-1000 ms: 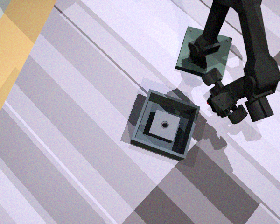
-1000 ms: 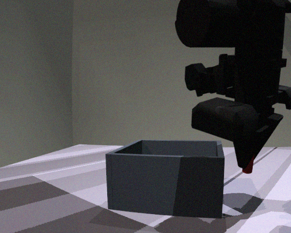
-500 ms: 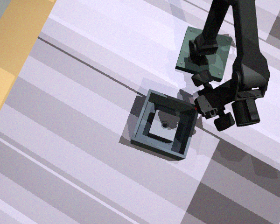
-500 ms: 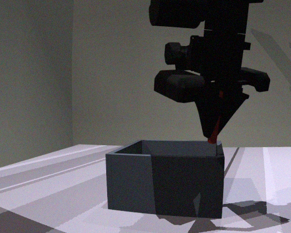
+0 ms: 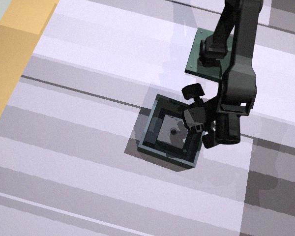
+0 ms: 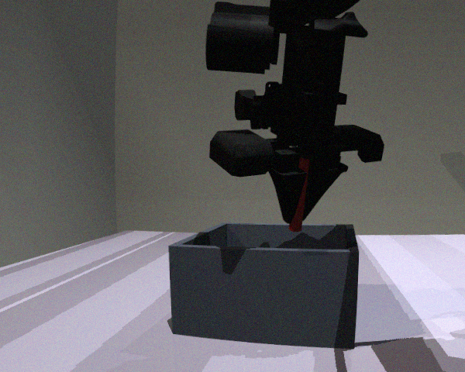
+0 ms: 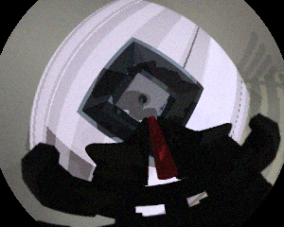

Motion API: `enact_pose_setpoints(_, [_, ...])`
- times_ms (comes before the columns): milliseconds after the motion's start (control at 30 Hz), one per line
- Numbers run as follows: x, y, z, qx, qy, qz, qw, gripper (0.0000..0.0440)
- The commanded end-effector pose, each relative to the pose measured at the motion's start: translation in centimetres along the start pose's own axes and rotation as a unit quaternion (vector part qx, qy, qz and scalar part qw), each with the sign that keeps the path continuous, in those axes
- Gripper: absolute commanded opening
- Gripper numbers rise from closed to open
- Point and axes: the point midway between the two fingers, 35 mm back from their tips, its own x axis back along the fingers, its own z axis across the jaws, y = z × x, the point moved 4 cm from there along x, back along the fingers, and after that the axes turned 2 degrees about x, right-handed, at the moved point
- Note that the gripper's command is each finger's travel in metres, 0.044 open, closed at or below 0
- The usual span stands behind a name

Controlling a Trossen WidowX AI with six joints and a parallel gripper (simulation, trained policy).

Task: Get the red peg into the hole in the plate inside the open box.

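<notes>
The red peg (image 6: 300,206) (image 7: 164,156) is held between the fingers of my gripper (image 6: 295,219) (image 7: 151,119), which is shut on it. In the exterior view the peg leans slightly, its lower end to the left, around the height of the rim of the open box (image 5: 165,155) (image 6: 256,296) (image 7: 141,51). The hand hangs over the box's right side in the top view, where it hides the peg. The pale plate (image 5: 165,127) (image 7: 156,92) lies at the box bottom. Its dark round hole (image 5: 173,131) (image 7: 142,98) shows no peg in it.
The box's four walls stand up around the plate. A green base plate (image 5: 193,54) with bolts lies beyond the box, under the arm's base. A tan surface (image 5: 17,48) runs along the left edge. Striped light and shadow cover the table (image 5: 91,164).
</notes>
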Motion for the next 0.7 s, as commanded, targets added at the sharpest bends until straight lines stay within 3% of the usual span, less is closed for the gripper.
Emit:
enact_pose_setpoints(0, [-1.0, 0.9, 0.0, 0.003, 0.001, 0.005, 1.000, 0.0000])
enact_pose_setpoints(600, [-6.1, 2.9, 0.0, 0.072, 0.025, 0.049, 0.996, 0.0001])
enact_pose_setpoints(667, [-6.6, 2.8, 0.0, 0.082, 0.027, 0.056, 0.995, 0.0018])
